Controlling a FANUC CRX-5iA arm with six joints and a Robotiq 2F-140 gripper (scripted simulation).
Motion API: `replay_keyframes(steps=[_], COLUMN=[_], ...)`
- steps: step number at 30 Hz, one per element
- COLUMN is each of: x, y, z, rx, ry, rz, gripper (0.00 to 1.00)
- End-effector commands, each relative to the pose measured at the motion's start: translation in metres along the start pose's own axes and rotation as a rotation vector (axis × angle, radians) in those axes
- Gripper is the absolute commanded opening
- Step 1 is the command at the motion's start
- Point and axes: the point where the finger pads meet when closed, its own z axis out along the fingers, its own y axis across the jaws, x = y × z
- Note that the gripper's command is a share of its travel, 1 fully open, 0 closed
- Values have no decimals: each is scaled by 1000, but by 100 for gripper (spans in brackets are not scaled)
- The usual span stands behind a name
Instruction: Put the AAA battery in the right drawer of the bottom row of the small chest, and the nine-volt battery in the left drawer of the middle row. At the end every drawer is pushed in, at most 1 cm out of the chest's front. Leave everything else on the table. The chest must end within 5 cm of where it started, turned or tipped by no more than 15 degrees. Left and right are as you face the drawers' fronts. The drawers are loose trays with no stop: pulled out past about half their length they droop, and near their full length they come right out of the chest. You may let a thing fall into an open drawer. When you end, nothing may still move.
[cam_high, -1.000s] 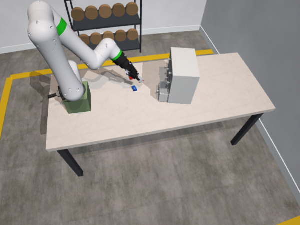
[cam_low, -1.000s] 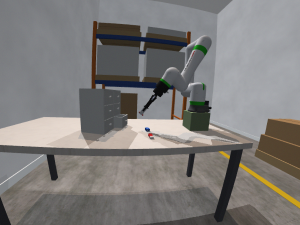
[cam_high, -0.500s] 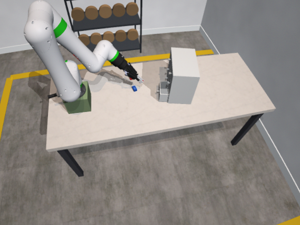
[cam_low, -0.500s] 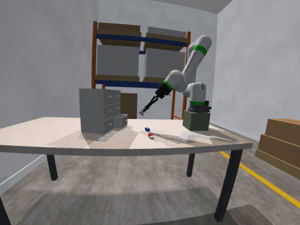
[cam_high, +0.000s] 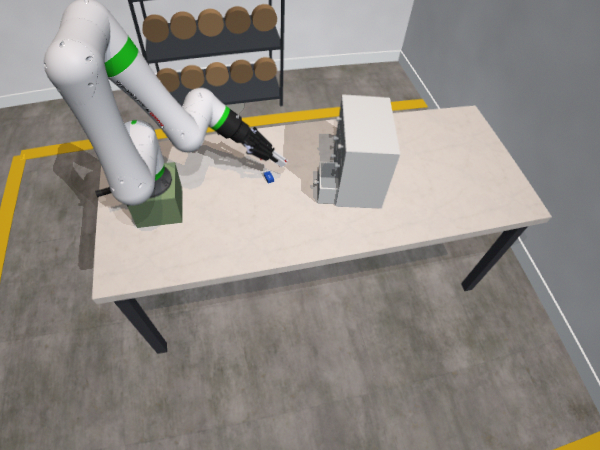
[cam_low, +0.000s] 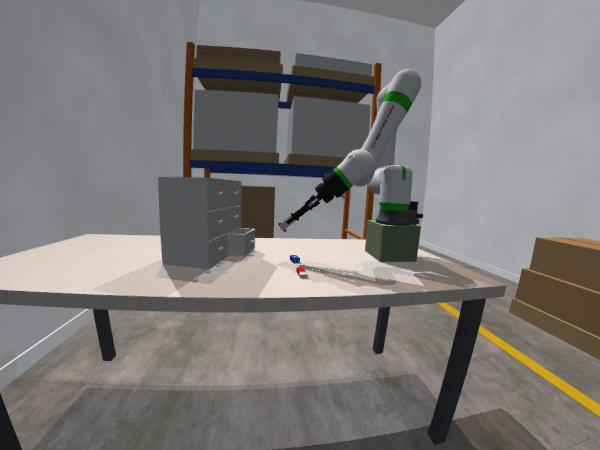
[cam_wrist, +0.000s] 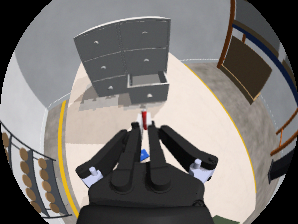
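Red and slim, the AAA battery (cam_high: 286, 161) (cam_low: 285, 230) (cam_wrist: 145, 120) sits clasped in the black end effector (cam_high: 280, 159) (cam_low: 284, 224) (cam_wrist: 144, 119), its long axis running towards the chest (cam_high: 369, 125) (cam_low: 184, 220) (cam_wrist: 120, 55) in the wrist view; black fingertips (cam_high: 279, 159) hide part of it. Below, a blue block (cam_high: 269, 177) (cam_low: 295, 258) (cam_wrist: 144, 155) rests on the stone-like surface (cam_high: 250, 240) (cam_low: 125, 280) (cam_wrist: 100, 145). The smooth grey chest has its bottom-right drawer (cam_high: 327, 195) (cam_low: 242, 243) (cam_wrist: 149, 93) out.

Tipping over from a steep slant to a shallower one, the claw (cam_high: 280, 160) (cam_low: 283, 225) (cam_wrist: 144, 119) nearly pivoting about its fingertips, with the slim red piece (cam_wrist: 145, 119) between them. Drawing the wrist housing (cam_high: 234, 125) (cam_low: 332, 186) lower behind the claw and back toward the green pedestal (cam_high: 173, 202) (cam_low: 392, 241). Shifting the white wrist joint (cam_high: 200, 102) (cam_low: 357, 162) the same way, away from the claw's tips. Swinging the elbow (cam_high: 75, 57) farther from the claw too, in the top view. Covering more of the red-and-white block on the table (cam_high: 300, 225) beneath the claw, as seen from above.
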Motion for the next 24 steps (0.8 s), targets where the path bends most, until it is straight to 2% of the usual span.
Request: replay_keyframes(steps=[1,24], x=[1,4], y=[1,0], z=[0,4], rx=[37,38], ry=[30,34], rz=[4,4], gripper=[3,3])
